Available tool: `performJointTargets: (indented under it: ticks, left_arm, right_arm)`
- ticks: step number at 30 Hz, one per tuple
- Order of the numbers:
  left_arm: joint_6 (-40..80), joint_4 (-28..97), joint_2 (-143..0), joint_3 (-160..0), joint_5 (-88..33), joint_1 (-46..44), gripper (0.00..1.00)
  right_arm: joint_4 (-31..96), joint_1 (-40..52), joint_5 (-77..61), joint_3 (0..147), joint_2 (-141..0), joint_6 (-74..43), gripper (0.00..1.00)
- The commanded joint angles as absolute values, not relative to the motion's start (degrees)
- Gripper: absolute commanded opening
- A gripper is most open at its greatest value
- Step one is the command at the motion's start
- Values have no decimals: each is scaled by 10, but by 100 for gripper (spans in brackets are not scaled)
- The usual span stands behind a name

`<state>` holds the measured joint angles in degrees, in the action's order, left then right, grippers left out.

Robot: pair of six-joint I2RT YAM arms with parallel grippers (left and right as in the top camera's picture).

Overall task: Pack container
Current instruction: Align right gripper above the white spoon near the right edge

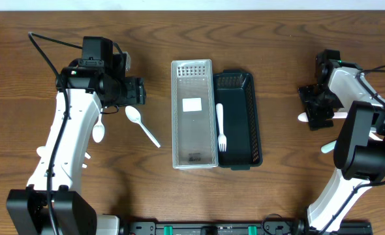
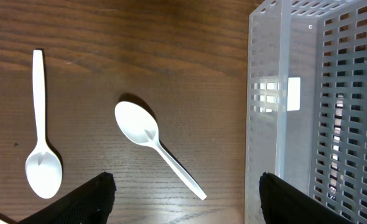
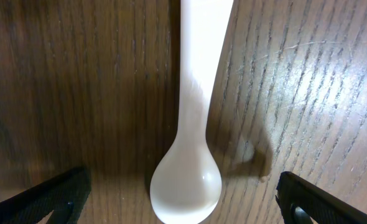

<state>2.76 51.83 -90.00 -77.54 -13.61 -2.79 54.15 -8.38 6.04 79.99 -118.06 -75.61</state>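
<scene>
**A:** Overhead, item by item?

**B:** Clear bin [image 1: 194, 114] and black bin [image 1: 239, 119], side by side, mid-table [image 1: 179, 39]. One white fork [image 1: 221, 127] lies in the black bin. Middle spoon [image 1: 142, 125] lies left of the clear bin. Outer spoon [image 1: 99, 132] is partly under the left arm. Left claw [image 1: 139, 91] is near the middle spoon's bowl, jaws hard to make out. Right claw [image 1: 312, 111] hides most of the right spoon [image 1: 301, 117].

**A:** Left wrist?

**B:** Left claw [image 2: 186, 186] open, holding nothing; only its fingertips [image 2: 90, 196] are in frame. Middle spoon [image 2: 155, 146] lies between them. The clear bin's wall [image 2: 277, 93] is cut off at right.

**A:** Right wrist?

**B:** Right claw [image 3: 183, 193] spread wide, fingers [image 3: 53, 196] either side of the right spoon [image 3: 193, 93], not touching it. The handle's end is cut off at the top edge.
</scene>
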Motion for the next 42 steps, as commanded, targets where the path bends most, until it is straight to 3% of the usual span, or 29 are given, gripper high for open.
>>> performJointTargets:
  ticks: [1,18,30,42]
  left_arm:
    - [24,518,-889,-789,-139,-28,76]
    - [24,518,-889,-789,-139,-28,76]
    - [24,518,-889,-789,-139,-28,77]
    - [24,518,-889,-789,-139,-28,77]
  right_arm:
    - [542,-77,60,788,-1222,-742,99]
    - [609,-78,-20,788,-1222,-723,99]
    - [549,-89,48,788,-1222,-606,99]
    - [562,-90,51,788,-1222,-599,99]
